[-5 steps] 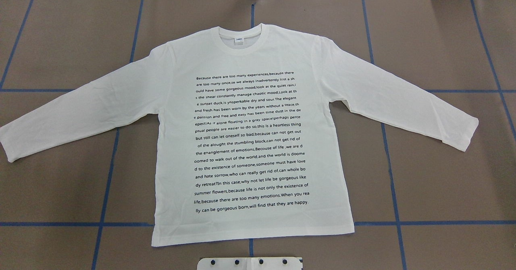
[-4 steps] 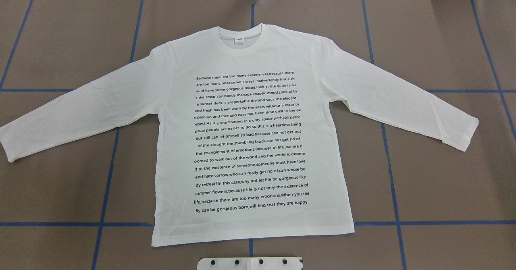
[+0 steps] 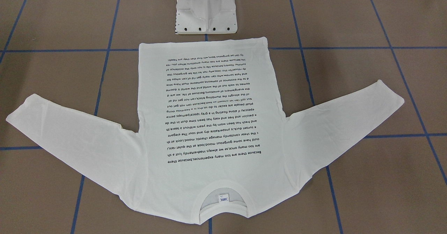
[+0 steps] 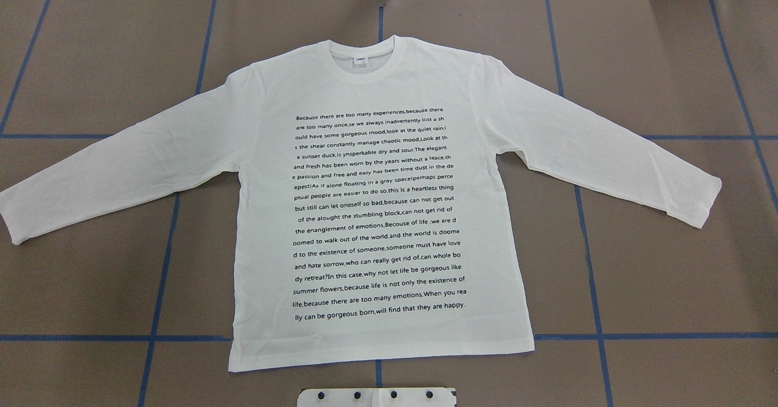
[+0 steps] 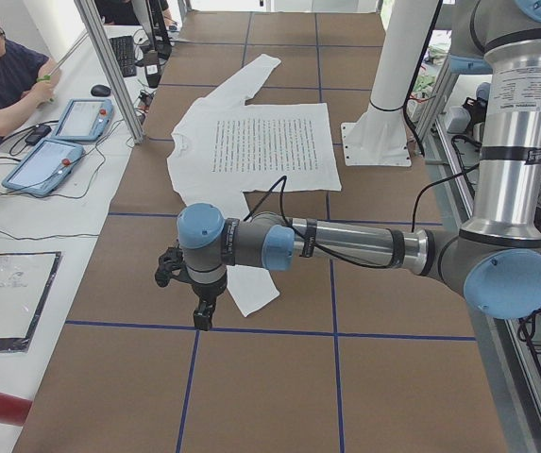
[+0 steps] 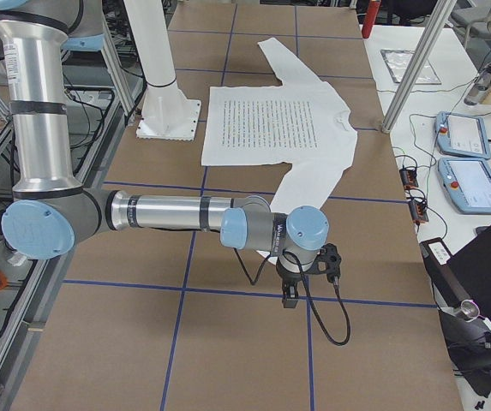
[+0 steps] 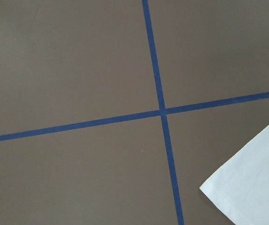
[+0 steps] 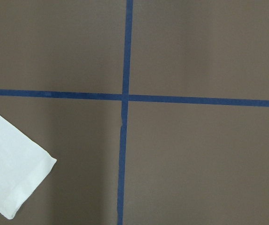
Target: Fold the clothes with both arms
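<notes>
The clothes are one white long-sleeved T-shirt (image 4: 377,212) lying flat and face up on the brown table, text block upward, collar (image 4: 363,61) at the far side, both sleeves spread outward. The front-facing view shows the T-shirt (image 3: 209,122) upside down. My left gripper (image 5: 200,319) hangs above the table just beyond the near sleeve's cuff (image 5: 251,293); the left wrist view catches the cuff corner (image 7: 251,187). My right gripper (image 6: 290,298) hovers beside the other cuff (image 8: 12,178). Both grippers show only in the side views, so I cannot tell whether they are open or shut.
Blue tape lines (image 4: 161,261) grid the table. The white pedestal base (image 3: 206,14) stands close to the shirt's hem. A person (image 5: 6,75) sits at a side desk with tablets (image 5: 48,160). The same tablets (image 6: 472,171) show on that desk in the right view.
</notes>
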Robot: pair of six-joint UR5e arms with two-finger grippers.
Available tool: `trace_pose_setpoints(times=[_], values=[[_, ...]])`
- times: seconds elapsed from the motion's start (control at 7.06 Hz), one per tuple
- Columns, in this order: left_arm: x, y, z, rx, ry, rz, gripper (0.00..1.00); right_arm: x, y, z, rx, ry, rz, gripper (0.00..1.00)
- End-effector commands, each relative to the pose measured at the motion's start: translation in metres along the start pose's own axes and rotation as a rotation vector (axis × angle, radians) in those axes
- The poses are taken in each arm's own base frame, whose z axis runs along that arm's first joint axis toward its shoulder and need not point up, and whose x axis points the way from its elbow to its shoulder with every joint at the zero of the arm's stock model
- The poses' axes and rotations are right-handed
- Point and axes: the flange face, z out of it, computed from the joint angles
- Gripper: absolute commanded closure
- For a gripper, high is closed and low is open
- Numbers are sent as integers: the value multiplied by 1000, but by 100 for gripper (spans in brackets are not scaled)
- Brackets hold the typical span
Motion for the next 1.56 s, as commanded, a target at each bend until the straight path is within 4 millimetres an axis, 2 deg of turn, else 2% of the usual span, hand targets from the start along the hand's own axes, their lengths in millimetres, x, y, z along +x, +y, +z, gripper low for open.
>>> trace_pose_setpoints(times=[0.0,0.14,0.28,0.42,0.57,0.71,0.85,0.99,1.13,1.27,1.42], values=[[15,-16,-18,62,-2,53,0,2,-11,7,-11,-44,13,0],[24,-27,-23,103,-4,96,0,0,-18,8,12,-47,-19,0],[19,-25,-13,92,29,88,0,-10,-21,18,56,-51,-49,0],[21,-23,-8,83,100,17,0,-48,-31,38,58,-51,26,0],[28,-26,-14,107,100,28,0,-74,-36,50,99,-56,61,0],[28,-32,-14,112,97,33,0,-81,-20,72,101,-70,15,0],[33,-33,-19,123,102,44,0,-92,-17,82,96,-85,-16,0],[31,-31,-16,115,106,36,0,-103,-9,91,79,-108,-44,0],[28,-30,-13,110,97,33,0,-118,10,108,93,-133,-24,0],[27,-26,-11,111,94,43,0,-139,31,135,145,-122,-30,0],[26,-26,-11,129,81,57,0,-151,38,155,165,-77,-64,0]])
